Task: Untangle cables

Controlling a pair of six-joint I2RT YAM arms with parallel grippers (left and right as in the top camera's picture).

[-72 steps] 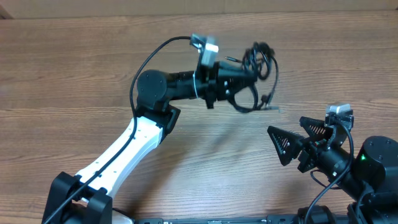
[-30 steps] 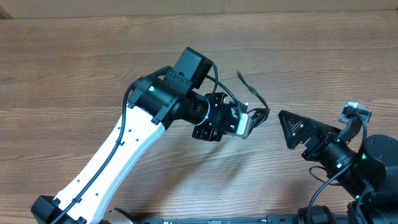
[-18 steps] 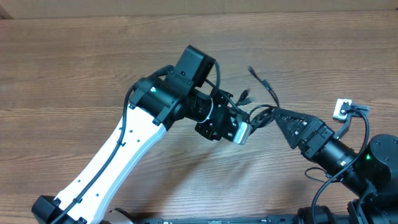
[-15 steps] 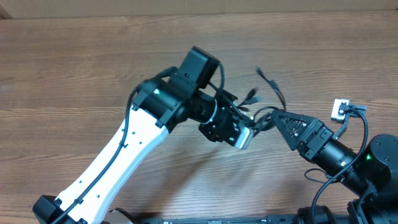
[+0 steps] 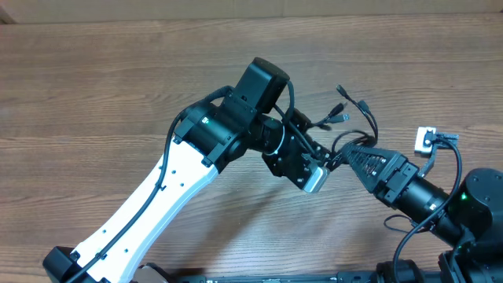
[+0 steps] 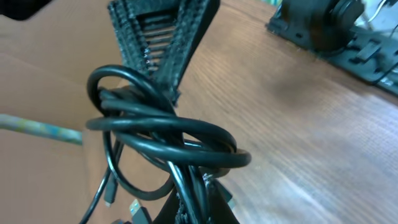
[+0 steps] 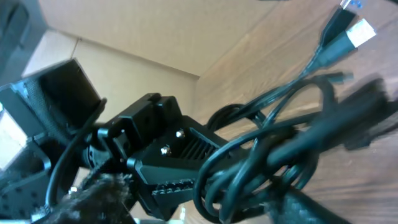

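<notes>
**Cable knot in the air, 2 grippers at it**

The left gripper (image 5: 322,157) is clamped tight on the cables (image 6: 168,127), a knot of thin black loops held above the wooden table (image 5: 94,79), with plug ends sticking up and outward. The right gripper (image 5: 352,154) points its tips into the same knot from the right side; its jaws are still apart, closing

Overhead faces down; 2 wrist cameras closely share the cables (image 6: 169,133).
</notes>
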